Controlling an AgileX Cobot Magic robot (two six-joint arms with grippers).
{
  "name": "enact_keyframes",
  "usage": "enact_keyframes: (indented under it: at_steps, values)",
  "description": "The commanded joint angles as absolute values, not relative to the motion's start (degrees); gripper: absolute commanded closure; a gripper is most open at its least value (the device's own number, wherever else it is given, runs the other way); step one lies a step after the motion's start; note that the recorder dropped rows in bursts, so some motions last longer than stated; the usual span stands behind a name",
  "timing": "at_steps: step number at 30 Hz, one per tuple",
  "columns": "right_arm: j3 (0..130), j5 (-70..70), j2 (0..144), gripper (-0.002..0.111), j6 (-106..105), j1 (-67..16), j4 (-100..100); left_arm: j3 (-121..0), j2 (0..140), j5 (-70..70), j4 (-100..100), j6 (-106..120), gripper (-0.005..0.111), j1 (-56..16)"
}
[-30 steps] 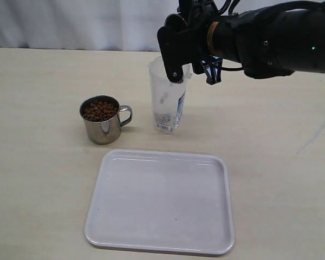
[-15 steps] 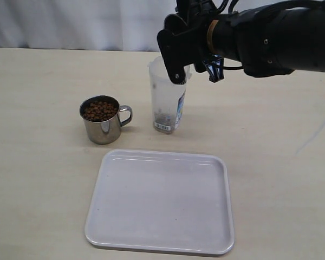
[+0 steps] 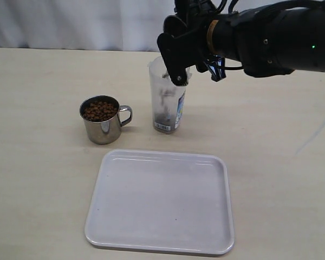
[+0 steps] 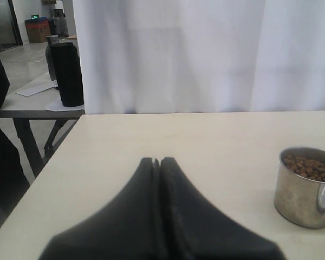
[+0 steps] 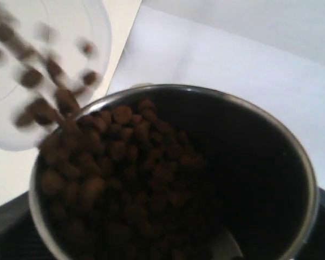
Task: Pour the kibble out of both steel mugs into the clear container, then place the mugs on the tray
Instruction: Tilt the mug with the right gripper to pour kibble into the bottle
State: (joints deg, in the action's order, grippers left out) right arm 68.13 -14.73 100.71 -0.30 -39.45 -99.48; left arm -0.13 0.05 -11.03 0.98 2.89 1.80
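Right wrist view — right gripper (image 3: pixel 174 57), spread wide, clasps steel mug (image 5: pixel 276 179); kibble (image 5: pixel 119 162) spills.

Ext. high; L wrist low; shared mug (image 3: pixel 101 119) (image 4: pixel 303 187)

Hand (image 3: pixel 177 69) over clear container (image 3: pixel 168 105), kibble (image 3: pixel 163 118) seemingly inside

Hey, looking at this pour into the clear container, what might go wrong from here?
1. Kibble is leaving the tilted mug in a loose spread, and the clear container has a narrow mouth, so some pellets may miss it and scatter over the table.
2. The container is tall, slim and nearly empty, and the arm is right at its rim. A nudge could tip it over.
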Motion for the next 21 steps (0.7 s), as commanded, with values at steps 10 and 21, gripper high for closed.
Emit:
enact_keyframes:
  at_steps: [10,21]
  values:
    - [68.67,-14.88,100.29,0.104,-4.31,-39.46,-99.95,0.0,0.0,-10.81,0.8,2.73,0.107,1.25]
    - [68.93,-14.17,100.29,0.104,-4.27,-39.46,-99.95,0.0,0.0,-10.81,0.8,2.73,0.107,1.25]
